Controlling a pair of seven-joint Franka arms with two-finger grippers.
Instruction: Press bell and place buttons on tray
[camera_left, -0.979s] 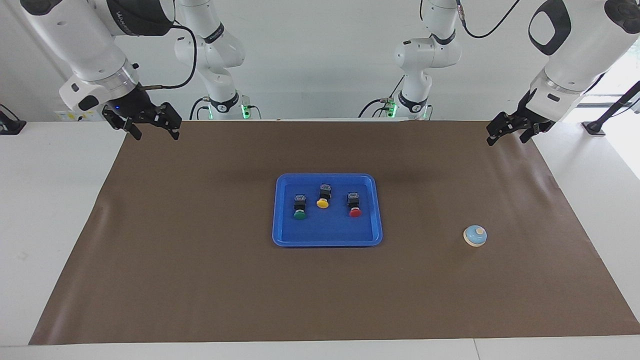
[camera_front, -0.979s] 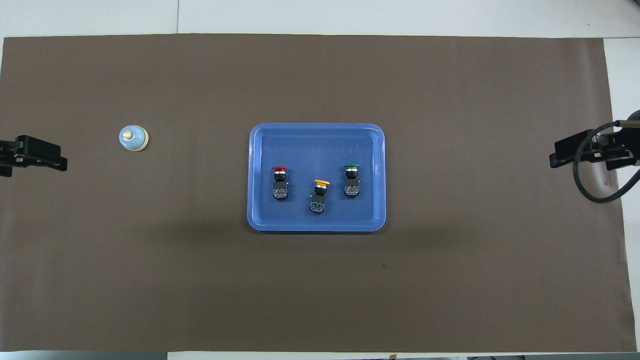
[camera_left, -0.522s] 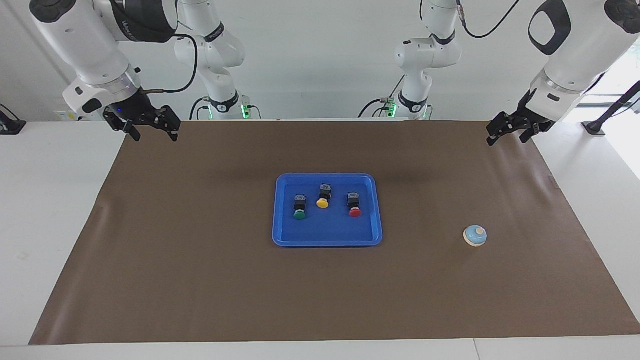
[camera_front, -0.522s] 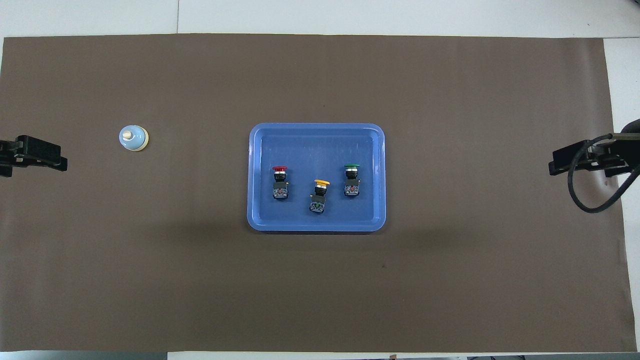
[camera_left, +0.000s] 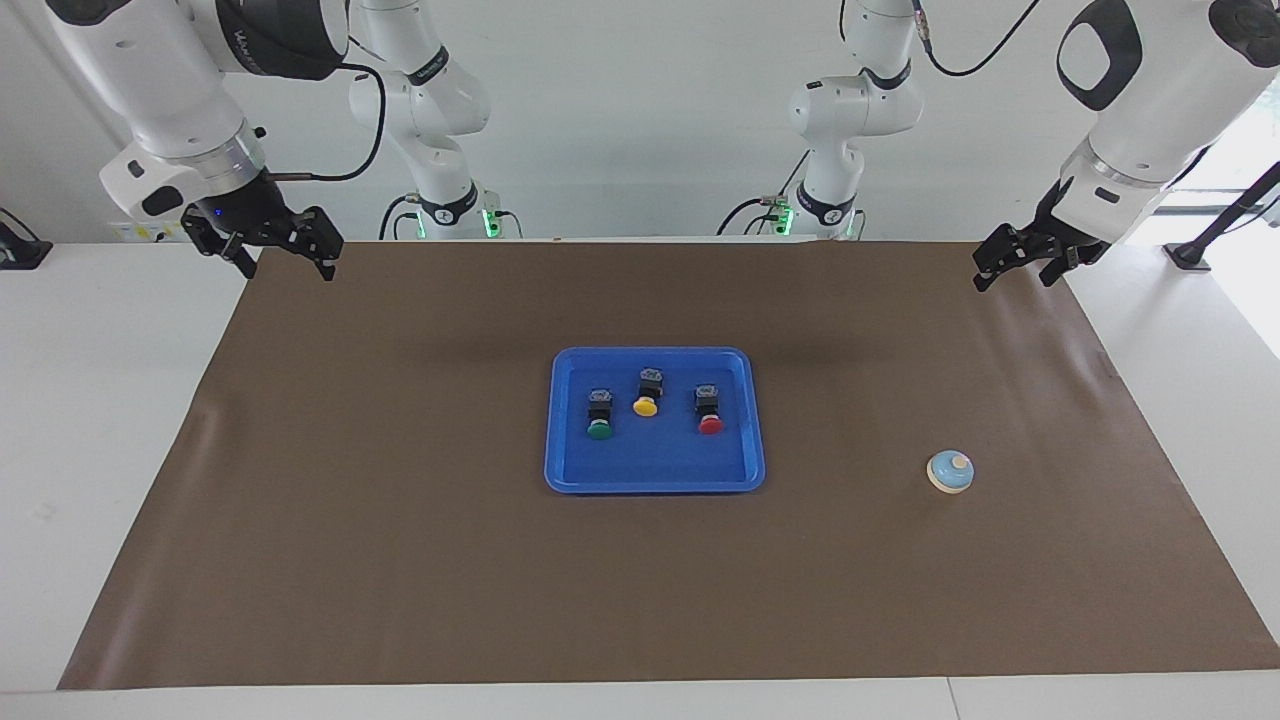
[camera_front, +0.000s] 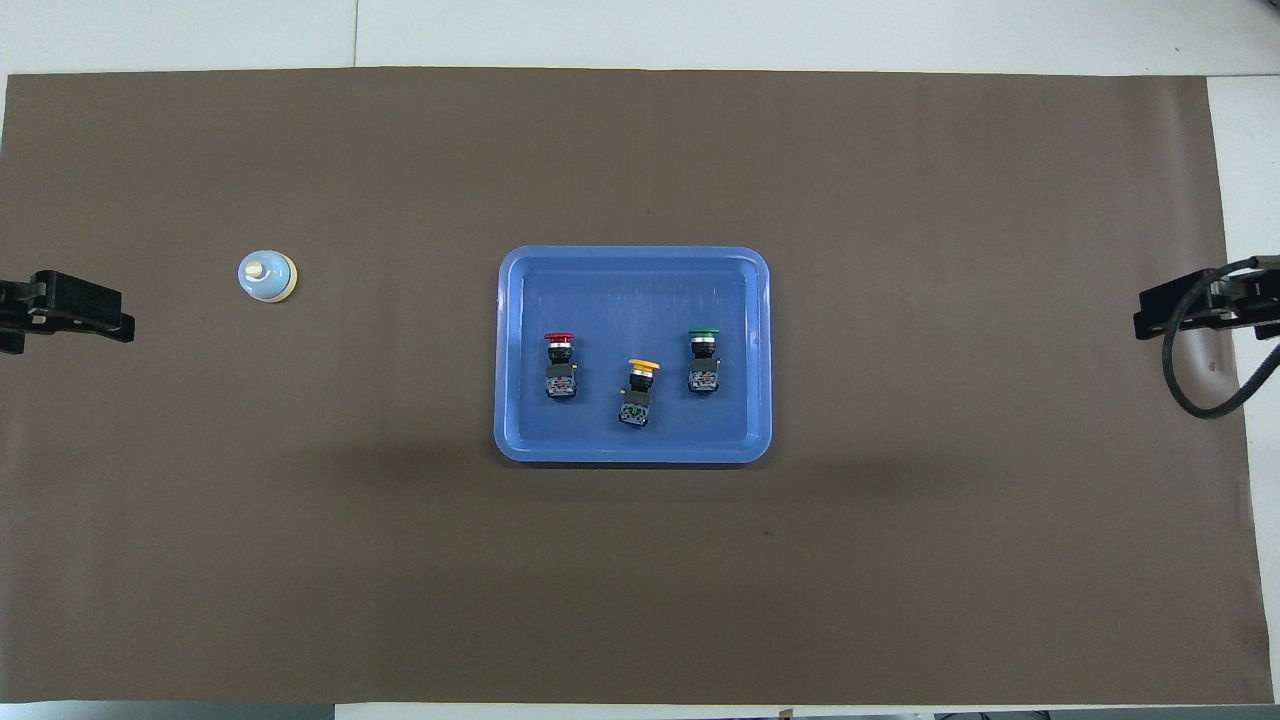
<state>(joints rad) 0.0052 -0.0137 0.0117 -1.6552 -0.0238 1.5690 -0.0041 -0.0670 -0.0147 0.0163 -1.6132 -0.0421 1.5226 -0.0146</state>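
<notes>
The blue tray (camera_left: 655, 470) (camera_front: 630, 290) lies at the middle of the brown mat. In it lie the red button (camera_left: 710, 411) (camera_front: 560, 365), the yellow button (camera_left: 647, 393) (camera_front: 639, 391) and the green button (camera_left: 599, 415) (camera_front: 703, 360), side by side and apart. The light-blue bell (camera_left: 950, 472) (camera_front: 267, 276) stands alone on the mat toward the left arm's end. My left gripper (camera_left: 1012, 280) (camera_front: 95, 318) is open and empty, raised over the mat's edge at its own end. My right gripper (camera_left: 285, 262) (camera_front: 1165, 312) is open and empty, raised over the mat's edge at its end.
A brown mat (camera_left: 400, 560) (camera_front: 900, 560) covers most of the white table (camera_left: 100, 400). A black cable loop (camera_front: 1200, 400) hangs by the right gripper. Two more robot arms (camera_left: 440, 110) stand at the table's edge between my arms.
My right gripper has moved outward toward its own end of the table. The left gripper, the bell, the tray and the buttons have not moved.
</notes>
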